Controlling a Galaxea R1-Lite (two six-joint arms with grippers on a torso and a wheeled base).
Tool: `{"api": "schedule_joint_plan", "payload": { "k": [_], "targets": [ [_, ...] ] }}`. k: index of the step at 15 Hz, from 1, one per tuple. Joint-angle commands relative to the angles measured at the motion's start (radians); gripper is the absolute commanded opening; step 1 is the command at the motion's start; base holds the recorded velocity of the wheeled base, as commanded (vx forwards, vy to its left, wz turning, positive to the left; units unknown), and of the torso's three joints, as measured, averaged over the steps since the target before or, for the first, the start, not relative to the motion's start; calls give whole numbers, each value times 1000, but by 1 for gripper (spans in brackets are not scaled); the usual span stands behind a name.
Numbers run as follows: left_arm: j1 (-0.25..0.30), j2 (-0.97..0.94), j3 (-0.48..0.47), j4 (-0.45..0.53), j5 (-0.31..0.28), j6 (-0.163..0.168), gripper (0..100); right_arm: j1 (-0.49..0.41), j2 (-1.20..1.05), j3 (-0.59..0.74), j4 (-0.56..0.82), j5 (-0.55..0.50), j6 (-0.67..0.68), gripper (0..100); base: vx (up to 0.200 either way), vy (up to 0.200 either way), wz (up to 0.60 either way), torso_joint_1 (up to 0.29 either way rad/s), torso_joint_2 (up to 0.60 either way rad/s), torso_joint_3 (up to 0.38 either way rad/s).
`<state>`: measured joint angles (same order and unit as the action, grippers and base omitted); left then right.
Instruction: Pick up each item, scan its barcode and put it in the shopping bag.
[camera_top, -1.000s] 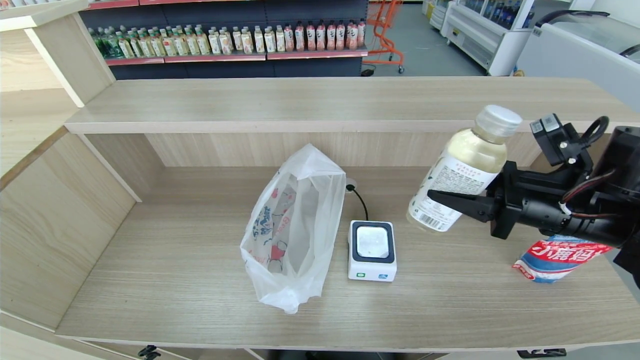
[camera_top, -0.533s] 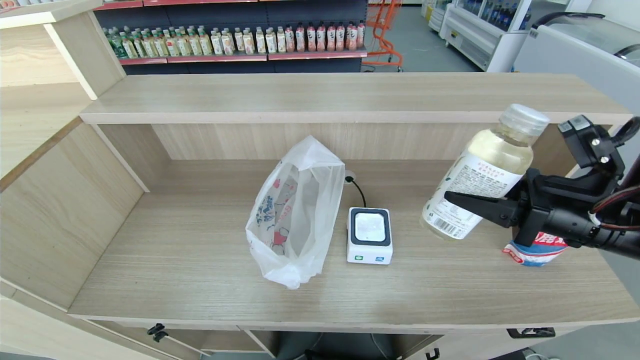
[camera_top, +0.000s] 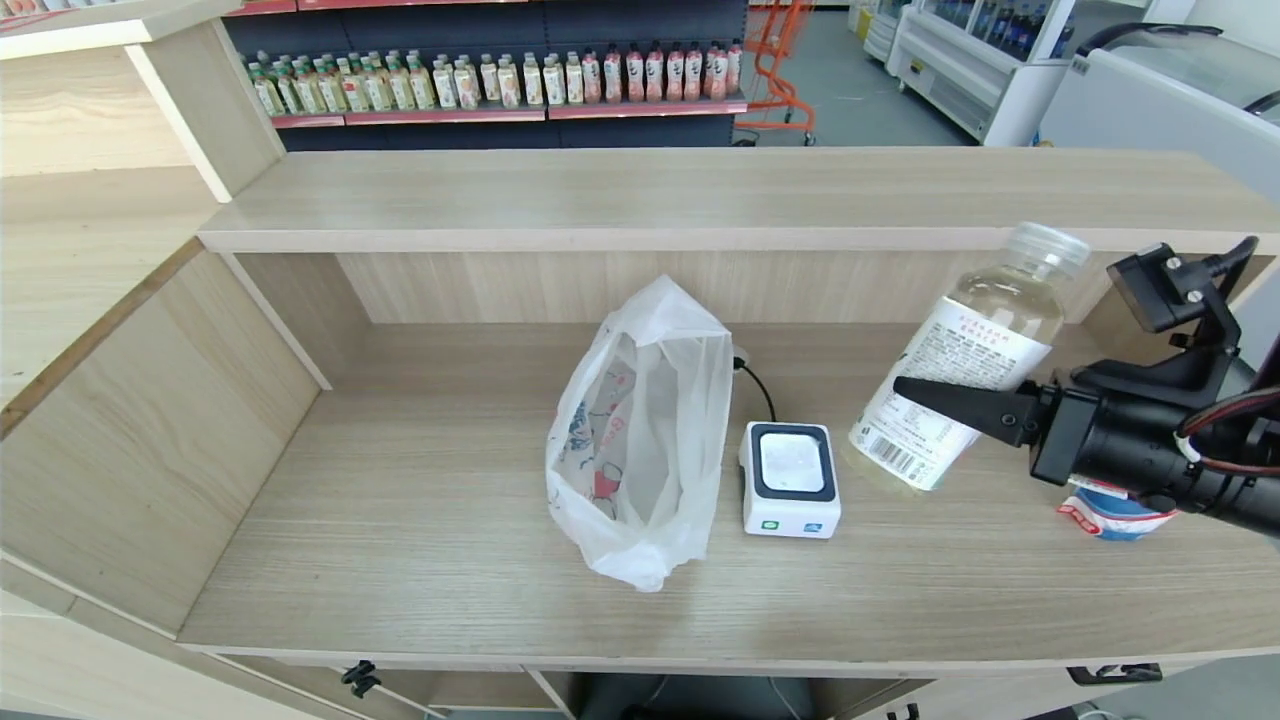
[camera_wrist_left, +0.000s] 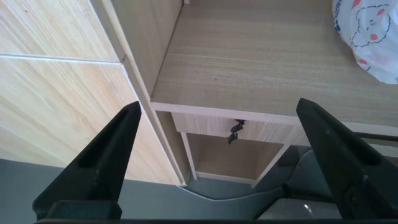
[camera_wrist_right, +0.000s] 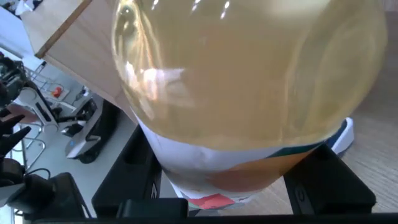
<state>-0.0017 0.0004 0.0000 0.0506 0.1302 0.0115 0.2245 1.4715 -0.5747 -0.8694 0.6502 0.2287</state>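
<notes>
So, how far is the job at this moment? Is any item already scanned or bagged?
Done: nothing confirmed; the contents of the shopping bag cannot be told. In hand: the right gripper holds the bottle tilted, barcode end low, beside the scanner, not over it. Left: scan and bag it, then the snack packet lying on the counter, partly hidden by that arm.

Shop, pale wood checkout counter (camera_top: 700, 190), scanner (camera_top: 790, 478) and shopping bag (camera_top: 650, 450) on it, shelves of bottled drinks (camera_top: 500, 85) behind, orange trolley (camera_top: 778, 40), freezers (camera_top: 960, 90).
</notes>
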Motion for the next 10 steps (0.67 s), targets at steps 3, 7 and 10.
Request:
{"api": "schedule_joint_plan", "payload": {
  "k": [3,7,10],
  "targets": [
    [0,0,0,0,0,-1,100,39,56,-44,35,-26,3,0,0,0,0,0,0,0],
    [0,0,0,0,0,-1,100,141,205,-142,35,-153,0,0,0,0,0,0,0,0],
    [0,0,0,0,0,-1,100,204,340,-243,35,-196,-3,0,0,0,0,0,0,0]
  ]
}}
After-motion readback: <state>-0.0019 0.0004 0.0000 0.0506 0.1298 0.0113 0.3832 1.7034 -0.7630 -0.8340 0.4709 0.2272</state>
